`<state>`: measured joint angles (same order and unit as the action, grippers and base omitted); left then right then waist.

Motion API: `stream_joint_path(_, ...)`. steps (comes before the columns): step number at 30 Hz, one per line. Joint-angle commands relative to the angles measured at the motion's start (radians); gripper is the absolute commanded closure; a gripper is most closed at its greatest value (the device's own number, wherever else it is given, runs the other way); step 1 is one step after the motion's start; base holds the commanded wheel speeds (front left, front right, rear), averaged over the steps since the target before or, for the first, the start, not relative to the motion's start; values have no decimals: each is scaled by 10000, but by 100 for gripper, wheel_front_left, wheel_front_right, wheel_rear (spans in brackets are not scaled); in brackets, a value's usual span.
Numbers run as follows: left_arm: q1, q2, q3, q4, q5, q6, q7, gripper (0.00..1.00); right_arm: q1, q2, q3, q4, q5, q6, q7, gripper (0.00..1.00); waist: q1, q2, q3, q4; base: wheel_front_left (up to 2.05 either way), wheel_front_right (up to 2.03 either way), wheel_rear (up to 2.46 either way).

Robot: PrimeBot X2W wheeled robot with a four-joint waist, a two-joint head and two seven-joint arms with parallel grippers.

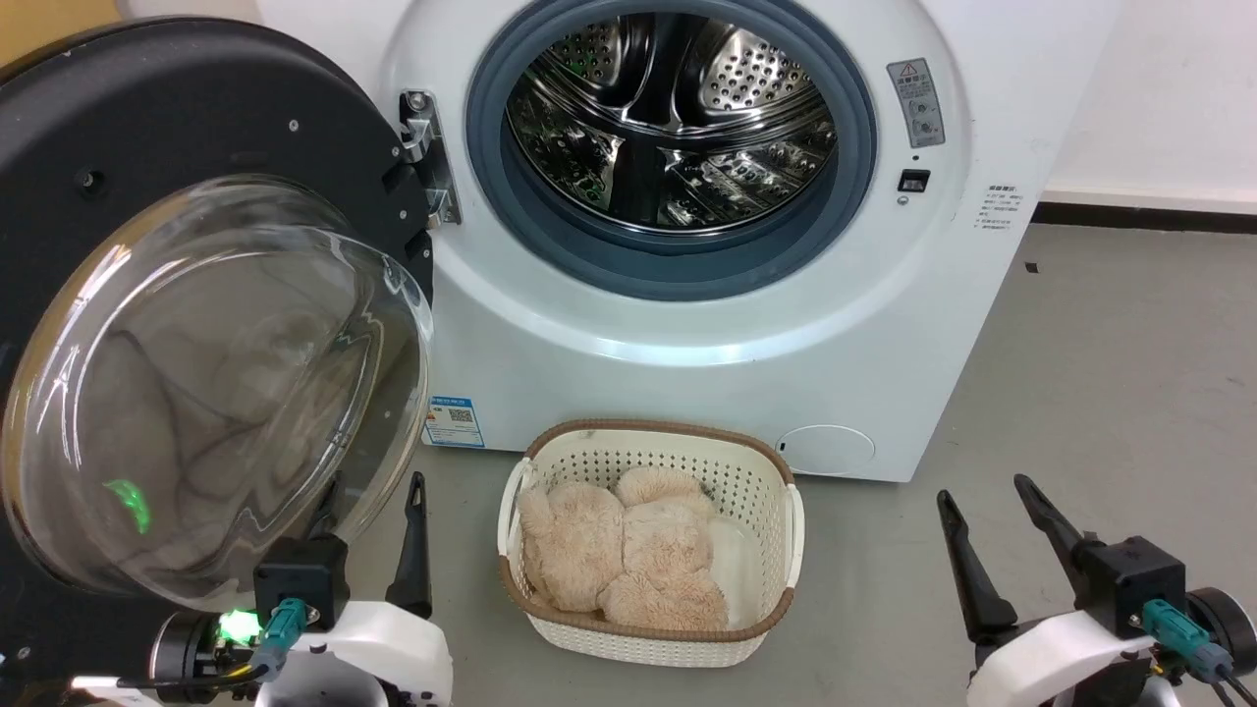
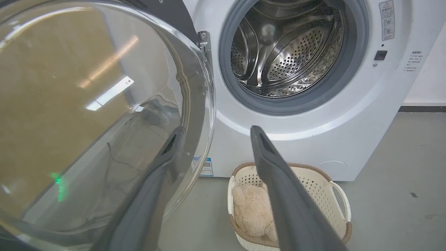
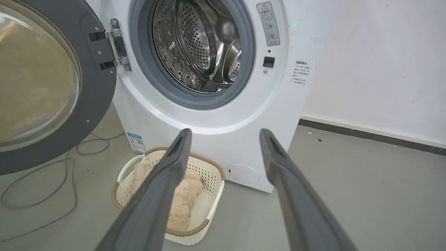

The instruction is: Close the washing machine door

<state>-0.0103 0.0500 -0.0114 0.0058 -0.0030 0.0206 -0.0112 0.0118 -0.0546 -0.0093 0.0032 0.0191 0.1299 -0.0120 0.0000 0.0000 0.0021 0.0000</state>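
The washing machine door (image 1: 211, 324) stands wide open on the left, hung from its metal hinge (image 1: 427, 157) beside the opening, glass bowl bulging toward the near side. The washing machine (image 1: 687, 334) shows its steel drum (image 1: 668, 118) inside the grey gasket (image 1: 678, 265). A cream basket (image 1: 648, 462) holding a beige plush toy (image 1: 619, 550) sits on the floor (image 1: 1080, 393) just in front. The left gripper (image 2: 217, 129) is near the door's lower edge, jaws apart, one finger seen through the glass; contact is unclear. The right gripper (image 1: 982, 489) hovers near right, jaws apart, holding nothing.
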Motion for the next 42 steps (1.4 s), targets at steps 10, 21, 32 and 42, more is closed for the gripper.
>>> stream_joint_path(10, -200, 28, -192, -145, 7, 276, -293, 100, -16, 7, -239, 7, 249, 1, -296, 0, 0, 0, 59, 88, 0, 0, 0)
stream_joint_path(21, -529, 97, -276, -766, -58, 441, -522, 100, -47, 10, -452, 34, 446, 2, -525, 0, 0, 0, 150, 367, 0, 0, 0)
stream_joint_path(32, -1093, 354, 118, -1622, -247, 468, -752, 100, -78, 14, -687, 75, 622, 3, -753, 0, 0, 0, 282, 821, 0, 0, 0)
stream_joint_path(42, -1792, 540, 853, -2166, -598, 337, -940, 100, -112, 17, -907, 127, 720, 3, -941, 0, 0, 0, 419, 1339, 0, 0, 0)
